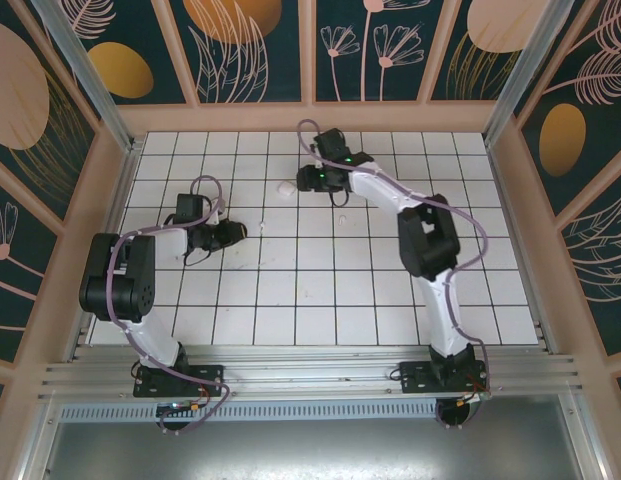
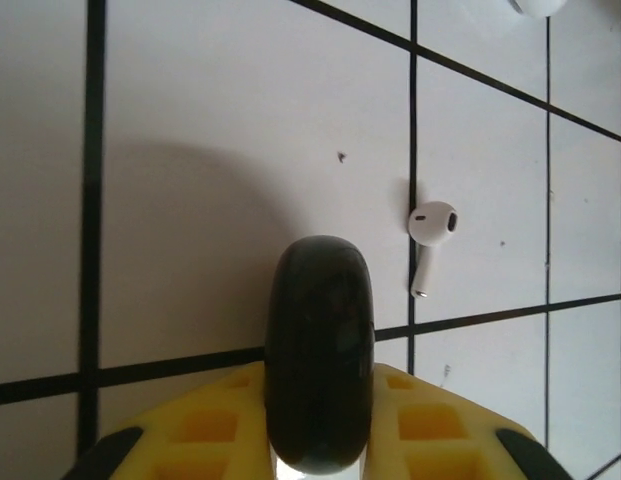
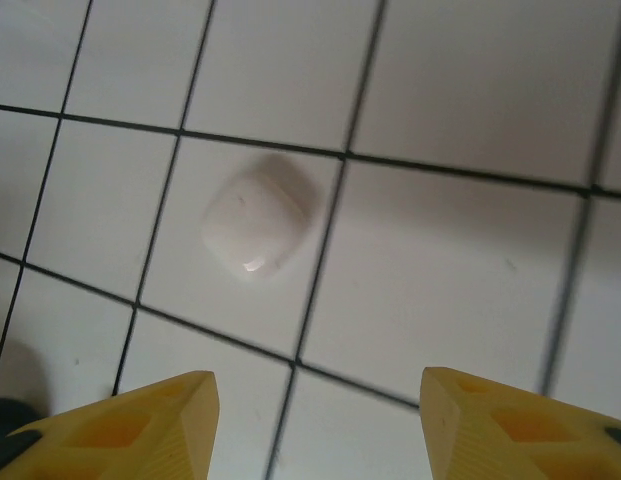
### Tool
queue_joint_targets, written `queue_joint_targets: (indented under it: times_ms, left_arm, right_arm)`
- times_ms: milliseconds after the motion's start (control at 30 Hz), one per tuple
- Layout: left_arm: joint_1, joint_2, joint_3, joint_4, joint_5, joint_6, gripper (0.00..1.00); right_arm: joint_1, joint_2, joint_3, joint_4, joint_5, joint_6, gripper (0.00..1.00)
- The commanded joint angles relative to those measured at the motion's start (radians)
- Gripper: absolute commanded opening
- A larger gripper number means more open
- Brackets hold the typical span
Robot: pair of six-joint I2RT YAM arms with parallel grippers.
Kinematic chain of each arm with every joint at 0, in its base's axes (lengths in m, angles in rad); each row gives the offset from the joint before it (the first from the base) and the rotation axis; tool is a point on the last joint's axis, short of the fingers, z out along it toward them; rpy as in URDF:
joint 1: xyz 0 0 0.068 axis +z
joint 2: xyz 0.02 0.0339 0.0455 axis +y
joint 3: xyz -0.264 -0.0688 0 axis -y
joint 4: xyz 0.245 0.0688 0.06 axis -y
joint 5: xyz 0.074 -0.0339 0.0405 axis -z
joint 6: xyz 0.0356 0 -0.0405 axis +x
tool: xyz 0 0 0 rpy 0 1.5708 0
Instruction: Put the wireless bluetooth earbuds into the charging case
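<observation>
White and closed, the charging case [image 3: 255,225] is seen on the tiled surface [image 3: 470,260] just ahead of the right hand [image 3: 320,405], which is spread wide and empty; that hand should be centred over it before closing. A black rounded object [image 2: 320,310] is clamped in the left hand [image 2: 320,400]. One white earbud [image 2: 431,232] lies loose nearby; nothing is seen blocking the case.

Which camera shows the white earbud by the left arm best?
Left wrist: the white earbud lies large and sharp, bud and stem both clear. The top external view gives it as a tiny pale speck just off the left gripper.
</observation>
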Motion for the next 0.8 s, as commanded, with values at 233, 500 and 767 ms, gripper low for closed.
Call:
queue_joint_targets:
  times_ms: [233,500,767]
  left_arm:
    - [0.01,-0.081,0.077,-0.176,-0.226,0.085,0.53]
    - [0.009,-0.094,0.124,-0.192,-0.212,0.091,0.59]
    - [0.009,-0.11,0.124,-0.179,-0.181,0.079,0.62]
  right_arm:
    - [0.028,0.305,0.485,-0.193,-0.012,-0.21,0.6]
    - [0.036,0.339,0.483,-0.161,-0.006,-0.328,0.65]
    - [0.055,0.399,0.512,-0.115,0.021,-0.407,0.71]
